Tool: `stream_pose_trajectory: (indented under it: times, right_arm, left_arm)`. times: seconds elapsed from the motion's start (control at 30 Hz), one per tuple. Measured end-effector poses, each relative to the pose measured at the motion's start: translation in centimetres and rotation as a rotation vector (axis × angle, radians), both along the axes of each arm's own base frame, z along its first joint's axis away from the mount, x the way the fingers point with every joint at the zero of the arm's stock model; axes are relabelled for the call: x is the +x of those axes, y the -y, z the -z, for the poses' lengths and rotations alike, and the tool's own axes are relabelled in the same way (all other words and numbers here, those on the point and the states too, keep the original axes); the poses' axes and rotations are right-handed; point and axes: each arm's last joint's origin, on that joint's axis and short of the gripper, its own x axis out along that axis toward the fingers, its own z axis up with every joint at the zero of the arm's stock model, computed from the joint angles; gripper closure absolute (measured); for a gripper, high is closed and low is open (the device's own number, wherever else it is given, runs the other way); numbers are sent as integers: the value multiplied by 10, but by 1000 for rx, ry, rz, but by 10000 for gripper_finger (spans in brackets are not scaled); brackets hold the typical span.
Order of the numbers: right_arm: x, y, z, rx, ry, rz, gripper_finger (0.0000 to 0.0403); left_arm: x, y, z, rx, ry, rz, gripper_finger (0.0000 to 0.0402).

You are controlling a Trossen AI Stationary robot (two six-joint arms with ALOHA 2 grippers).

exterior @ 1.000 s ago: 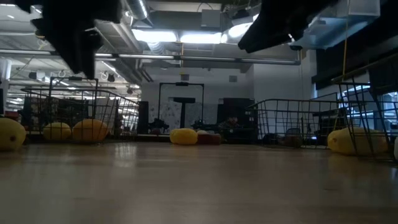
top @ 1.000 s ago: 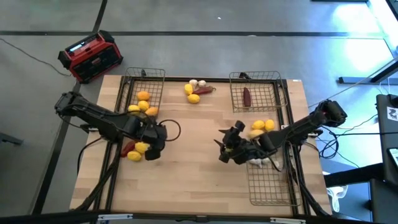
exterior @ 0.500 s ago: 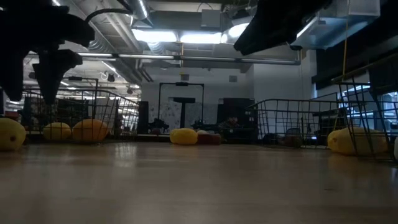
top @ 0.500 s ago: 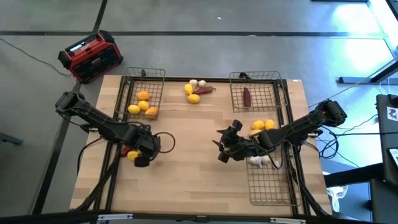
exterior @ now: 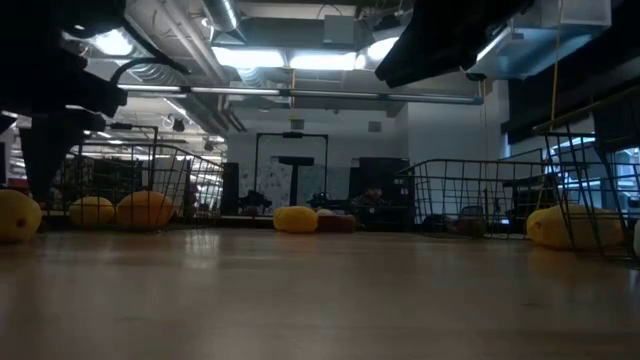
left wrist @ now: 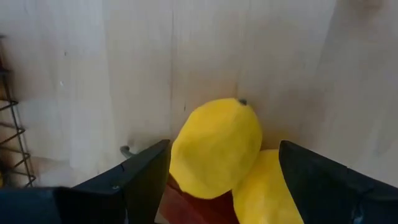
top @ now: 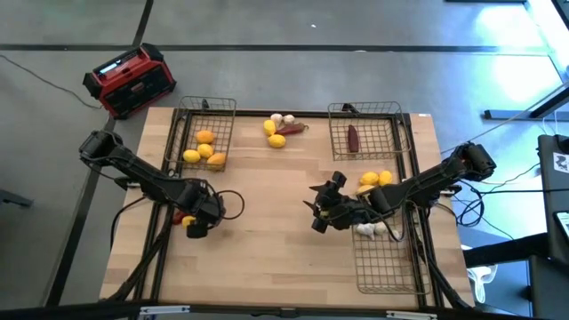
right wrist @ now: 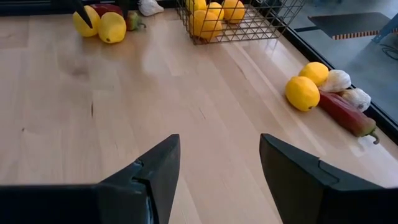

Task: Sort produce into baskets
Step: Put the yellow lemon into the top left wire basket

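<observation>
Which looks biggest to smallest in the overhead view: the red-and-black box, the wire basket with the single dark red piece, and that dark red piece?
1. Wire basket
2. Red-and-black box
3. Dark red piece, far the smallest

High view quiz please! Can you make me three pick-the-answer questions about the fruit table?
1. Where is the red-and-black box?
A. in a basket
B. on the floor, past the table's far left corner
C. in the middle of the table

2. How many things lie in the far right basket?
A. one
B. three
C. five

3. How are the left gripper fingers?
A. shut on a garlic bulb
B. shut tight, empty
C. open, either side of a yellow lemon

Answers: B, it sits on grey floor; A, only a dark red piece lies there; C, the left wrist view shows the lemon between them.
</observation>
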Motion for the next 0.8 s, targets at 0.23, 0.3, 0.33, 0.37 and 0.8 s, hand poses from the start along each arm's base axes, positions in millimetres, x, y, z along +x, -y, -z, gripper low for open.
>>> stream_pose_trajectory:
  times: [0.23, 0.3, 0.33, 0.37, 0.8]
  right_arm:
    - [0, 0, 0, 1, 3, 0, 188]
    - [0, 0, 0, 1, 3, 0, 188]
    - [0, 0, 0, 1, 2, 0, 188]
    - [0, 0, 0, 2, 3, 0, 188]
    - [0, 0, 0, 0, 2, -2, 188]
  left_arm:
    - [-4, -2, 7, 16, -19, 45, 107]
    - [-5, -3, 12, 14, -15, 47, 107]
    - [-6, -3, 14, 12, -13, 48, 108]
    - [-6, -3, 16, 8, -9, 48, 108]
    - [-7, -3, 20, 0, 1, 84, 108]
